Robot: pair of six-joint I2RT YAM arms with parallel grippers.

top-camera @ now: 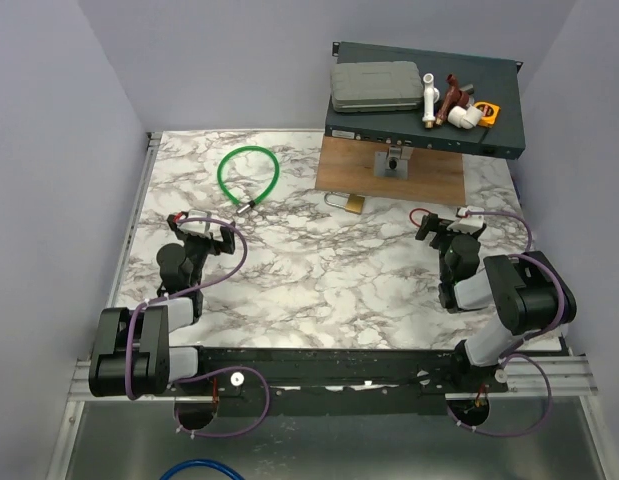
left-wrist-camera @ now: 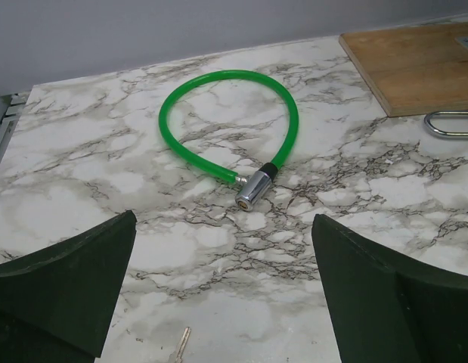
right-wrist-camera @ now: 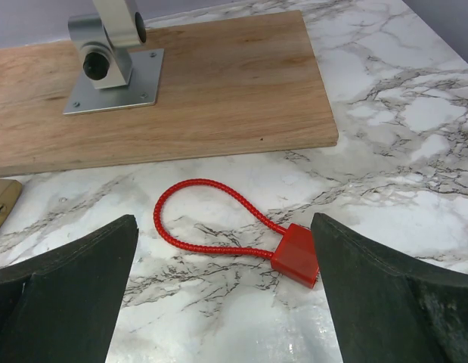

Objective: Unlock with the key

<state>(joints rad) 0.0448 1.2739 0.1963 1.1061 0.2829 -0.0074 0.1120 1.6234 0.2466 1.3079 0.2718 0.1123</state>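
Pale metal shows at the bottom edge of the left wrist view: the key (left-wrist-camera: 181, 346) lies flat on the marble table (left-wrist-camera: 82, 174), just below the left claw (left-wrist-camera: 224, 219), whose fingers are spread wide and hold nothing. The right claw (right-wrist-camera: 222, 219), equally wide and empty, hangs over a red cable lock. Farther up lie the green cable lock (left-wrist-camera: 252, 189) and the brass padlock (top-camera: 345, 201). The pickup looks not yet begun; next, the left claw must drop and pinch that thin key.
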